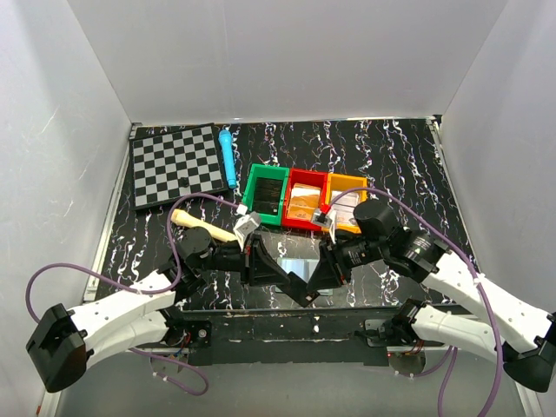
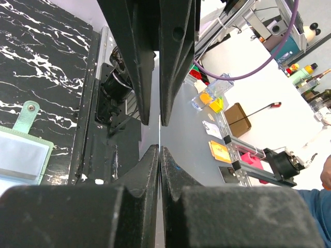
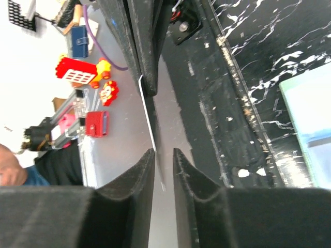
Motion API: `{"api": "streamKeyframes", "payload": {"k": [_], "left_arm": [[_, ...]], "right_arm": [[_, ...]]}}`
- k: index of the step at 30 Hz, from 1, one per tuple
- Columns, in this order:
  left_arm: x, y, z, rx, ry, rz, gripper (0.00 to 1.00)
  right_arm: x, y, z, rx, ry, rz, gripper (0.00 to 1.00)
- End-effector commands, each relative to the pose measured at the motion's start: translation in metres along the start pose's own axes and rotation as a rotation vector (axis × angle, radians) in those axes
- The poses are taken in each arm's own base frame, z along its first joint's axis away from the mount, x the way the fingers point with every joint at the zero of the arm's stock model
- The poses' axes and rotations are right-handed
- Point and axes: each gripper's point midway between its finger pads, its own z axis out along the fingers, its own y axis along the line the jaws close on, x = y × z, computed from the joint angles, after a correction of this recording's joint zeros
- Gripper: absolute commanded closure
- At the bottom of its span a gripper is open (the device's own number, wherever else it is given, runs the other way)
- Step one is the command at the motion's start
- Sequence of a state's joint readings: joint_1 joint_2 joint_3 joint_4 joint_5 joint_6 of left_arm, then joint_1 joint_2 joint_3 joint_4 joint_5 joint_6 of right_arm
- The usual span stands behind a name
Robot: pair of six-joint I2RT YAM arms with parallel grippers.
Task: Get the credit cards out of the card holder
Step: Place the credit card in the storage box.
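Note:
The card holder [image 1: 300, 261] lies open on the table, pale blue panels up, just behind where the two grippers meet; its panel and green tab [image 2: 27, 118] show at the left of the left wrist view, and a corner [image 3: 310, 129] shows in the right wrist view. My left gripper [image 2: 160, 151] is shut on a thin credit card [image 3: 149, 116], seen edge-on. My right gripper [image 3: 164, 155] faces it tip to tip over the table's near edge. Its jaws stand slightly apart around the card's other end, with a gap on one side.
Behind the holder stand a green bin [image 1: 266, 194], a red bin [image 1: 304, 201] and an orange bin [image 1: 345, 201]. A checkerboard [image 1: 176, 165], a blue pen [image 1: 228, 158] and a wooden handle [image 1: 204, 228] lie at the back left. A black rail [image 1: 287, 317] runs along the near edge.

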State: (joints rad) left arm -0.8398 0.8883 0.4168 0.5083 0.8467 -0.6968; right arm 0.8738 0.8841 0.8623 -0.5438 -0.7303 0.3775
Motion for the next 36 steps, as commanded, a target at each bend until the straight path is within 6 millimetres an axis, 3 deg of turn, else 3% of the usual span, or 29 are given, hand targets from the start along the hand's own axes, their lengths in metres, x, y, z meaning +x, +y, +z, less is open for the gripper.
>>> {"api": "streamKeyframes", "payload": {"k": [1,9,14,20,36], "left_arm": [[-0.008,-0.002,-0.003,-0.017,-0.065,0.01,1.0],[-0.057,0.013,-0.016,-0.167,-0.359,0.002,1.0],[-0.078,0.006,-0.04,-0.128,-0.62,-0.017,1.0],[-0.081,-0.001,-0.04,-0.091,-0.629,-0.047,1.0],[-0.068,0.007,-0.041,-0.107,-0.612,-0.104,1.0]], "right_arm": [[-0.036,0.007,-0.013,0.059,-0.175,-0.098,0.65],[-0.063,-0.018,-0.035,0.171,-0.571,0.011,0.38],[-0.07,-0.016,-0.044,0.104,-0.735,-0.004,0.35],[-0.071,-0.009,-0.04,0.036,-0.752,-0.02,0.37],[-0.081,-0.001,-0.037,-0.041,-0.792,-0.027,0.44]]}}
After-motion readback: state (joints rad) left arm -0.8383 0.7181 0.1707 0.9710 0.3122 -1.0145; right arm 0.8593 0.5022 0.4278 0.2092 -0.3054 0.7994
